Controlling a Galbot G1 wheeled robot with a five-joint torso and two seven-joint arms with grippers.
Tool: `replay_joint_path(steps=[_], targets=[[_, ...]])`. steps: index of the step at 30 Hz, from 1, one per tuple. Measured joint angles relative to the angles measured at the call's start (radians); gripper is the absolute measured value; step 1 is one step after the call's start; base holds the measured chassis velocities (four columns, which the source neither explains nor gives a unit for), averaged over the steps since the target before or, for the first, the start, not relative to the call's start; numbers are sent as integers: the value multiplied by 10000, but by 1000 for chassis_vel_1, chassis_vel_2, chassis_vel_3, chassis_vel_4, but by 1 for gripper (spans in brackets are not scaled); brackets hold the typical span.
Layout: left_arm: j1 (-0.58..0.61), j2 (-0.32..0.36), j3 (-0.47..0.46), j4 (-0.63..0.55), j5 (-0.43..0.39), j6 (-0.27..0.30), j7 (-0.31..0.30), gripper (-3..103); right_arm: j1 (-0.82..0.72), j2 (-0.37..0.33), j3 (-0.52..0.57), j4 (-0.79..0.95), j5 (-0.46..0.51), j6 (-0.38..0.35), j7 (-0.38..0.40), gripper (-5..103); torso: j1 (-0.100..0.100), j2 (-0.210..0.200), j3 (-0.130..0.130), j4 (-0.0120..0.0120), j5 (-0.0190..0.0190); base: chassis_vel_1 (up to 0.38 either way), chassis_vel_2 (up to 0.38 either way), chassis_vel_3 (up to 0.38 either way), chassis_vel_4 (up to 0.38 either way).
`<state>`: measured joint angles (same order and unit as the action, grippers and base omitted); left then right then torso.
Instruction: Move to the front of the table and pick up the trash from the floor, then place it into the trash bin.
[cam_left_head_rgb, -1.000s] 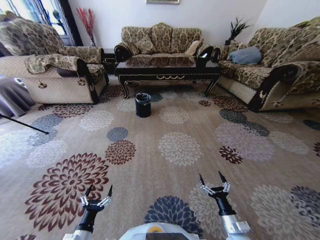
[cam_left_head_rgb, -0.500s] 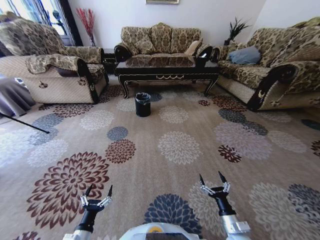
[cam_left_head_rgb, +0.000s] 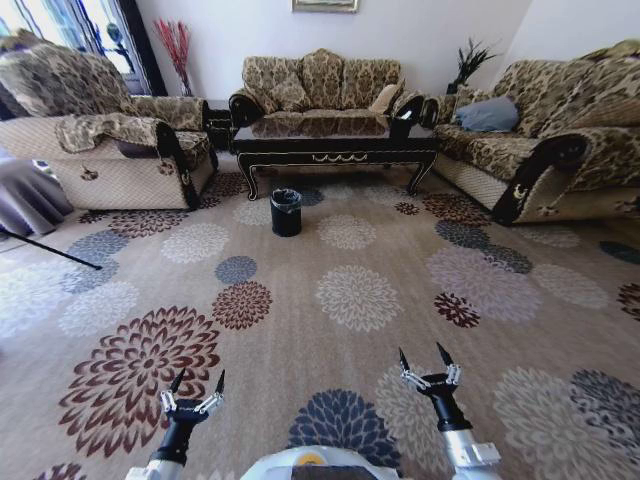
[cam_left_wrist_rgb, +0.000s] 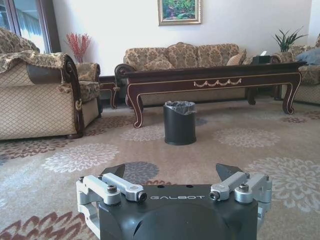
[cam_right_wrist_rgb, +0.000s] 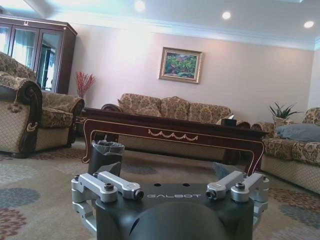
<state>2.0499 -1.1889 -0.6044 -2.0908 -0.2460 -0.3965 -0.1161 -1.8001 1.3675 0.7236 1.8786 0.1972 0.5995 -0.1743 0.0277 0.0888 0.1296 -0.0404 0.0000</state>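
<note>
Both arms low over the floor, left gripper spread, right gripper spread, both empty, bin well ahead, just before the table.

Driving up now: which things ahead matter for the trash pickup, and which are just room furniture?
Job: table; trash bin on the floor before it; left gripper and right gripper, both open, low in front. No trash visible yet.

Just there: sofas, plant, framed picture.
</note>
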Motion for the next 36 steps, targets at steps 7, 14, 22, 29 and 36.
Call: replay_joint_path(steps=[7, 14, 22, 29, 36], targets=[[0, 0, 0, 0, 0, 0, 0, 100, 0, 0, 0, 0, 0, 0, 0, 100, 38, 279, 244, -1, 0, 0, 0, 0, 0], [0, -1, 0, 0, 0, 0, 0, 100, 0, 0, 0, 0, 0, 0, 0, 100, 95, 574, 478, 0, 0, 0, 0, 0, 0], [0, 0, 0, 0, 0, 0, 0, 100, 0, 0, 0, -1, 0, 0, 0, 100, 159, 862, 703, 0, 0, 0, 0, 0, 0], [0, 0, 0, 0, 0, 0, 0, 100, 0, 0, 0, 0, 0, 0, 0, 100, 202, 1141, 941, 0, 1, 0, 0, 0, 0], [0, 0, 0, 0, 0, 0, 0, 100, 0, 0, 0, -1, 0, 0, 0, 100, 293, 1447, 1156, 0, 0, 0, 0, 0, 0]])
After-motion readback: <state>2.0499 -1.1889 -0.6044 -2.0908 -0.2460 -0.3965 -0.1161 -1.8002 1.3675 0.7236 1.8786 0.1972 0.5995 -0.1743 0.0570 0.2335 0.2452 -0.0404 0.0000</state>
